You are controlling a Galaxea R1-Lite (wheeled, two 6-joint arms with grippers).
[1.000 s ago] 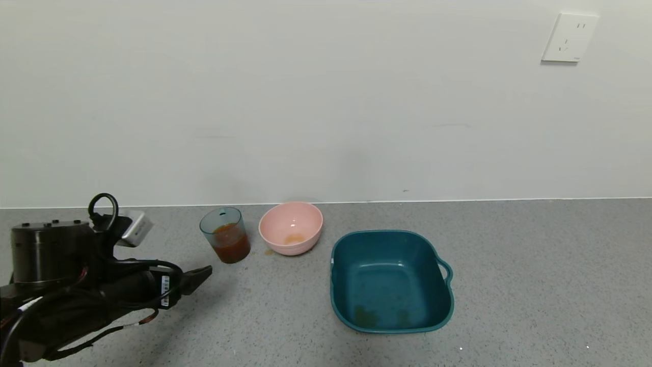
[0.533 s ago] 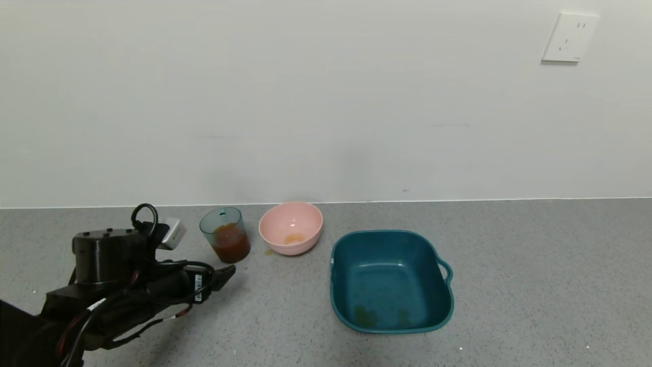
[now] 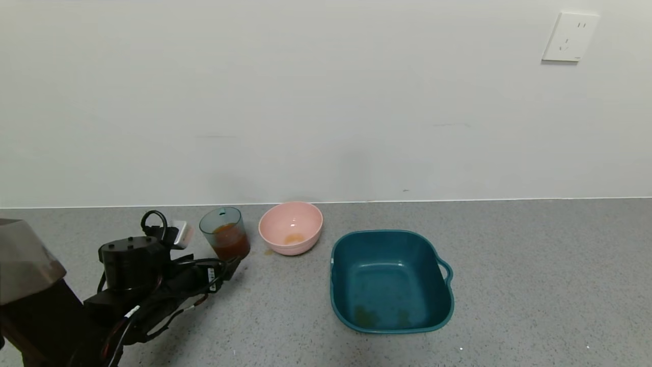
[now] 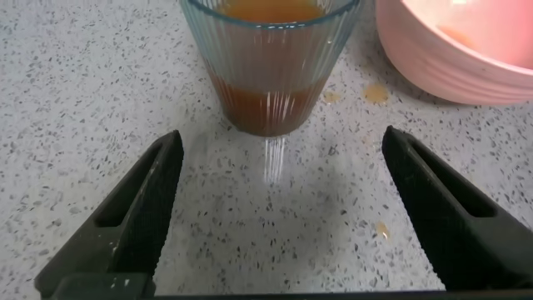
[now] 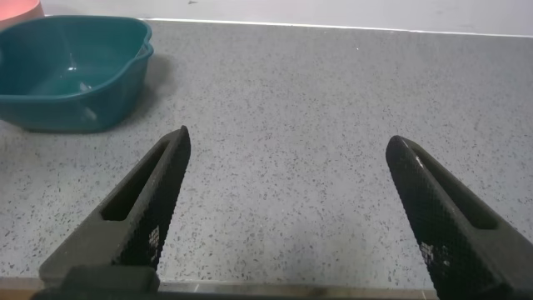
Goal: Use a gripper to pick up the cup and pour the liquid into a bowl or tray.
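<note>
Left end effector [image 4: 279, 187] is sitting low over the worktop [image 3: 535, 265], fingers spread wide and holding nothing, tips just short of the cup [image 3: 224, 234]. Cup is standing upright, red-brown liquid [image 4: 266, 104] in it, pink bowl [image 3: 291, 227] just beside. Teal tub [image 3: 390, 280] farther right. Right end effector [image 5: 283, 208] is hanging wide too, well away from the tub.

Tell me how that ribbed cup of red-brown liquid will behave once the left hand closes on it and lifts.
The cup looks like thin translucent plastic, so it may flex under a hard squeeze. Its liquid sits about halfway up, so it could slosh or spill if tipped. Its taper could let it slip downward. The left hand is open, short of it.
</note>
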